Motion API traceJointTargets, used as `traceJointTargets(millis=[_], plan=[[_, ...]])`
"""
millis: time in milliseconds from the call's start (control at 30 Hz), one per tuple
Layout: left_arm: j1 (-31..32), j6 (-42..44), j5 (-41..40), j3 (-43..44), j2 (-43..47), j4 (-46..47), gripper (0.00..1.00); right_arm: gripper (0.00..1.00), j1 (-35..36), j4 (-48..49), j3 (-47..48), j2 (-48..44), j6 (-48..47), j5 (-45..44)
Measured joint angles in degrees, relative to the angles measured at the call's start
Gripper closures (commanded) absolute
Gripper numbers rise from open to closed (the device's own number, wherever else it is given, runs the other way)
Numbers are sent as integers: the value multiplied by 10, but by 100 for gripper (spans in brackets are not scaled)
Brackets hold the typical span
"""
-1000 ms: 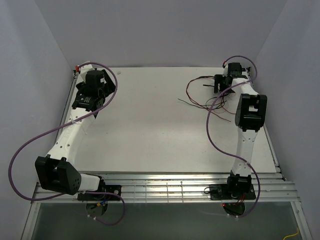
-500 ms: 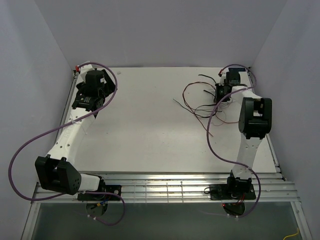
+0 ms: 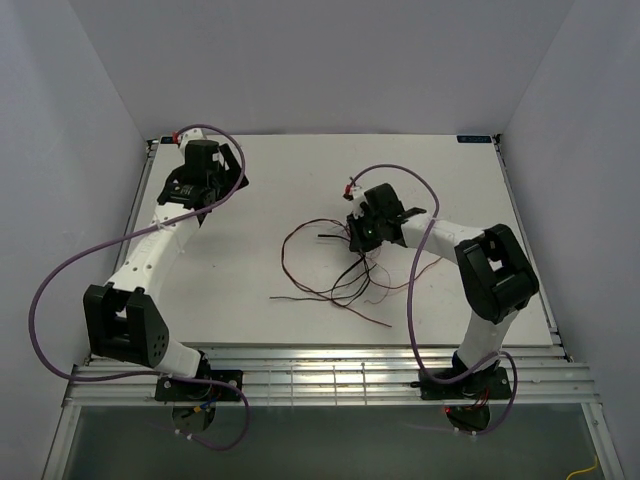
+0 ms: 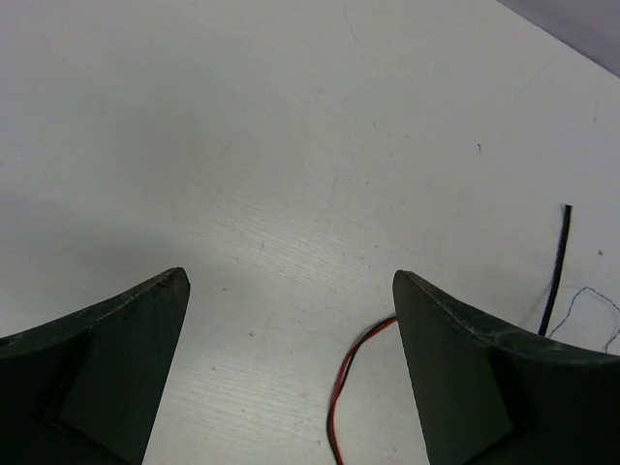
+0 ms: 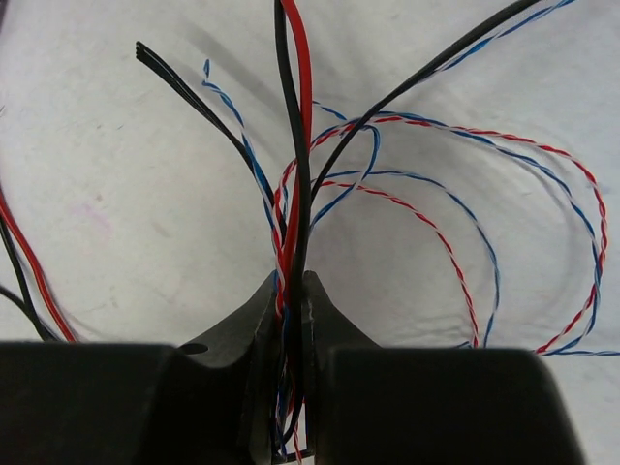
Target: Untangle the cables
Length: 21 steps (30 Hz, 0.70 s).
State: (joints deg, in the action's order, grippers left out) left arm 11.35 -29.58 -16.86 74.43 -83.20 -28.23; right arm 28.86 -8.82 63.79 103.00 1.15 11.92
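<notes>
The cables (image 3: pixel 348 277) are a loose tangle of thin dark red, black and pale wires lying at the table's middle right. My right gripper (image 3: pixel 360 230) sits at the tangle's far side. In the right wrist view it (image 5: pixel 291 285) is shut on a bunch of them: a red-and-black pair (image 5: pixel 296 136) plus twisted red-white and blue-white strands (image 5: pixel 465 291) that fan out ahead. My left gripper (image 3: pixel 228 180) hovers at the far left, open and holding nothing (image 4: pixel 291 279). A bend of red-and-black cable lies on the table just inside its right finger.
Thick purple cables (image 3: pixel 60 270) loop off both arms. The white table (image 3: pixel 260 250) is boxed in by pale walls on the left, back and right. A metal rail (image 3: pixel 330 375) carrying the arm bases runs along the near edge. A black wire end (image 4: pixel 556 271) lies right of the left gripper.
The right gripper shut on the cables at the far right corner and dragged them toward the table's middle. The left arm shifted slightly right.
</notes>
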Motion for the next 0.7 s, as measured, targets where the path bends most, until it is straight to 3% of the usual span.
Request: traceJointTargets(millis=[133, 233, 333, 367, 400, 467, 533, 567, 633, 700], plan=[[0, -7, 26, 0, -7, 0, 2, 89, 54, 0, -20, -15, 23, -17], [1, -18, 60, 0, -13, 2, 2, 79, 82, -1, -20, -20, 33, -40], [7, -28, 101, 3, -28, 4, 2, 54, 102, -17, -17, -22, 51, -52], [10, -31, 117, 4, -36, 4, 2, 38, 104, -24, -14, -23, 56, -52], [12, -35, 134, 5, -45, 4, 2, 28, 105, -34, -10, -25, 63, -52], [17, -41, 166, 7, -59, -1, 2, 15, 105, -59, 0, -34, 68, -53], [20, -44, 191, 9, -70, -9, 2, 11, 105, -85, 14, -52, 73, -58], [22, -45, 200, 9, -71, -14, 2, 3, 105, -96, 20, -65, 75, -63], [23, -47, 212, 9, -71, -23, 2, 10, 104, -110, 25, -100, 79, -78], [24, -49, 220, 9, -65, -26, 2, 10, 99, -121, 25, -139, 87, -90]])
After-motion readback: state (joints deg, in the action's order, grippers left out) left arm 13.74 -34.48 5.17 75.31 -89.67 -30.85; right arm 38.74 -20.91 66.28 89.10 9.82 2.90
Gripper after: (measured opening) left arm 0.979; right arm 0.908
